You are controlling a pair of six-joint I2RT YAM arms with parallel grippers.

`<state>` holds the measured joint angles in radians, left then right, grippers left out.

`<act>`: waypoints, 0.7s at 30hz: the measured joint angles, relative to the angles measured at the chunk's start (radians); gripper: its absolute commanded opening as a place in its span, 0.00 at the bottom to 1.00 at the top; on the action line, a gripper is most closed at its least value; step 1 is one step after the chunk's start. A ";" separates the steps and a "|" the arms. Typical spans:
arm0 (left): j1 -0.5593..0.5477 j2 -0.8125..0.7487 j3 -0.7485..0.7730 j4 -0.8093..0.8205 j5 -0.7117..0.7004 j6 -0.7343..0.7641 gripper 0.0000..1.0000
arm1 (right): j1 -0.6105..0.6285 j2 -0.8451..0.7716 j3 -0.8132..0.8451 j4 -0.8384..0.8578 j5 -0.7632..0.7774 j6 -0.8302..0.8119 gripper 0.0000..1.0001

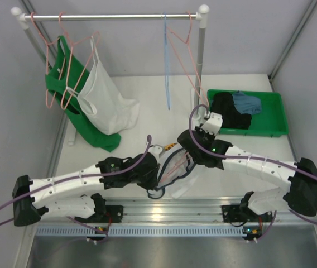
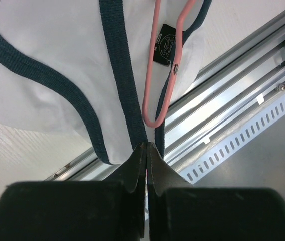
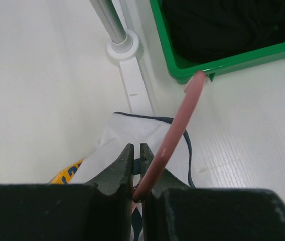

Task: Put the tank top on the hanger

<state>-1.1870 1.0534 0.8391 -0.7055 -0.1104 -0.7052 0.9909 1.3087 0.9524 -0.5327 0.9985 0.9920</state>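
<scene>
Jaws of left gripper [image 2: 146, 147] clenched on navy trim strap of white tank top [image 2: 47, 55]; right gripper [image 3: 137, 149] jaws pinching thin pink wire hanger [image 3: 176, 129]; only left gripper by near edge of white table [image 3: 32, 75].

White table [image 1: 153, 120] carrying a green tray [image 1: 259, 134] of clothes [image 1: 231, 111], the rack's white foot [image 3: 135, 80] and the tank top [image 3: 132, 133].

No readable text, small black label [image 2: 165, 44] on tank top [image 2: 47, 65], emblem illegible
</scene>
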 measured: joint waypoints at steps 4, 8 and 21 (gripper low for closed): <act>-0.006 0.000 0.000 -0.016 0.006 0.000 0.00 | 0.000 0.003 0.002 -0.012 0.019 0.027 0.00; -0.007 0.000 0.021 -0.031 -0.003 0.000 0.00 | 0.001 0.006 0.004 -0.019 0.029 0.048 0.00; -0.007 0.071 0.174 -0.018 -0.103 0.005 0.00 | 0.069 0.009 0.011 -0.097 0.092 0.156 0.00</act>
<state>-1.1938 1.1248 1.0126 -0.7235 -0.2131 -0.7002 1.0603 1.3178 0.9634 -0.6300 1.0908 1.1481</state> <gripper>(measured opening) 0.011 0.064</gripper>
